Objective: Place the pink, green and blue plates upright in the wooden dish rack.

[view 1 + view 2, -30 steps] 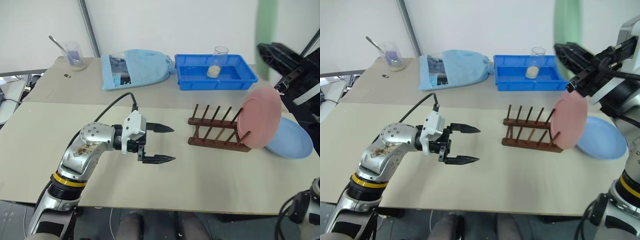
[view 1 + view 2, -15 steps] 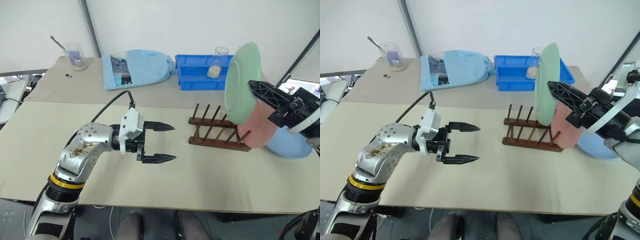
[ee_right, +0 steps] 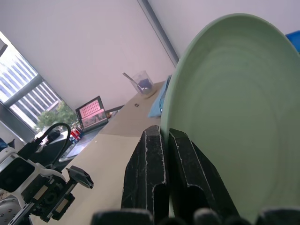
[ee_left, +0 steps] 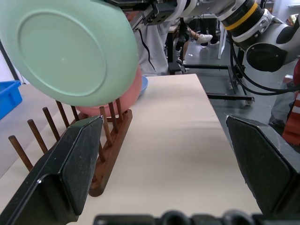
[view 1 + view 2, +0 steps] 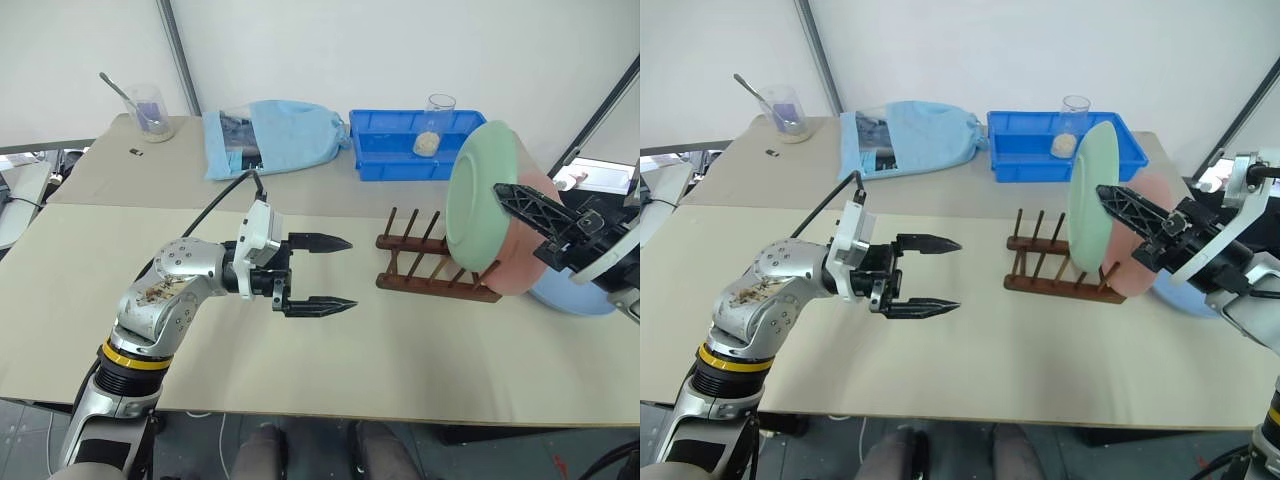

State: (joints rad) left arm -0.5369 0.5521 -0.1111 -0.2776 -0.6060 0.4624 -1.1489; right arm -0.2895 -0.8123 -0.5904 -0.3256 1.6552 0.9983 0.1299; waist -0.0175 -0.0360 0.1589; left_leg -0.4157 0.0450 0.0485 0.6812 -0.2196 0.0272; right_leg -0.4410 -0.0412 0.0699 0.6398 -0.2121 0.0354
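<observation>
My right gripper (image 5: 513,200) is shut on the rim of the pale green plate (image 5: 484,196) and holds it upright in the air, just above the right end of the wooden dish rack (image 5: 425,262). The pink plate (image 5: 527,268) stands upright in the rack's last slot, right behind the green one. The blue plate (image 5: 583,296) lies flat on the table beyond it, partly hidden by my right arm. My left gripper (image 5: 351,272) hovers open and empty to the left of the rack, pointing at it. In the left wrist view the green plate (image 4: 65,51) hangs over the rack (image 4: 108,138).
A bright blue tray (image 5: 392,152) holding a glass jar (image 5: 438,122) sits at the back of the table. A light blue cloth bag (image 5: 270,135) and a beaker with a spoon (image 5: 148,108) lie further left. Bare tabletop surrounds my left gripper.
My right gripper has come down with the green plate from high above the table and rolled it, bringing it close over the rack in front of the pink plate. The left gripper rose slightly.
</observation>
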